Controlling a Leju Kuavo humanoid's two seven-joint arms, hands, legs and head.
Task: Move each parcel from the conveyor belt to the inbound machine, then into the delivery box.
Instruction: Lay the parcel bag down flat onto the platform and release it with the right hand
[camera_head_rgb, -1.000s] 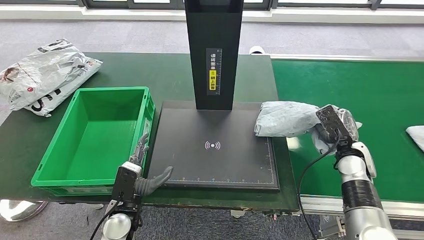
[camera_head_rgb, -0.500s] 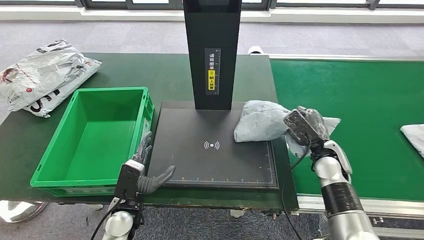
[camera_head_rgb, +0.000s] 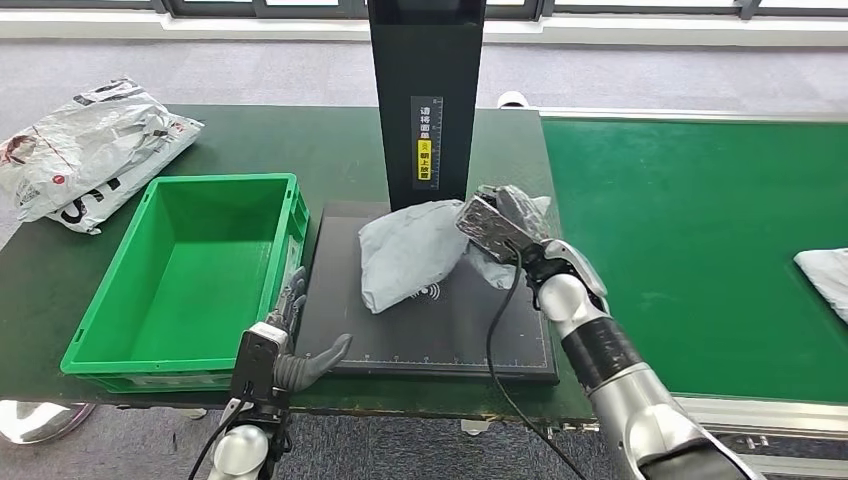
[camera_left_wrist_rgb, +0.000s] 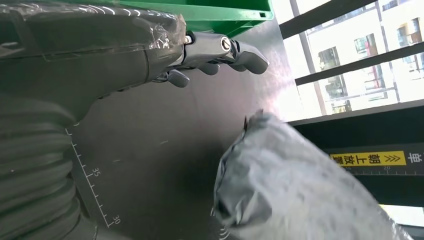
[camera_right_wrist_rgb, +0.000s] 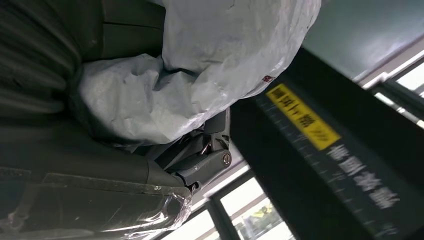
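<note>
My right hand (camera_head_rgb: 510, 235) grips a grey plastic parcel (camera_head_rgb: 412, 252) by its right end and holds it over the black inbound machine plate (camera_head_rgb: 400, 335), in front of the machine's black column (camera_head_rgb: 428, 100). The parcel's lower end hangs near the plate's scan mark. In the right wrist view the crumpled parcel (camera_right_wrist_rgb: 200, 65) is wrapped in the fingers (camera_right_wrist_rgb: 200, 160). My left hand (camera_head_rgb: 295, 355) rests open at the plate's front left corner, next to the green delivery box (camera_head_rgb: 180, 275); the left wrist view shows its fingers (camera_left_wrist_rgb: 220, 50) spread and the parcel (camera_left_wrist_rgb: 295, 190) beyond them.
The green conveyor belt (camera_head_rgb: 700, 230) lies to the right, with another pale parcel (camera_head_rgb: 825, 275) at its right edge. Several white and grey bags (camera_head_rgb: 85, 150) lie on the dark table behind the empty green box.
My right hand has carried the parcel leftward from the belt's edge to over the middle of the machine plate. The left hand has stayed put.
</note>
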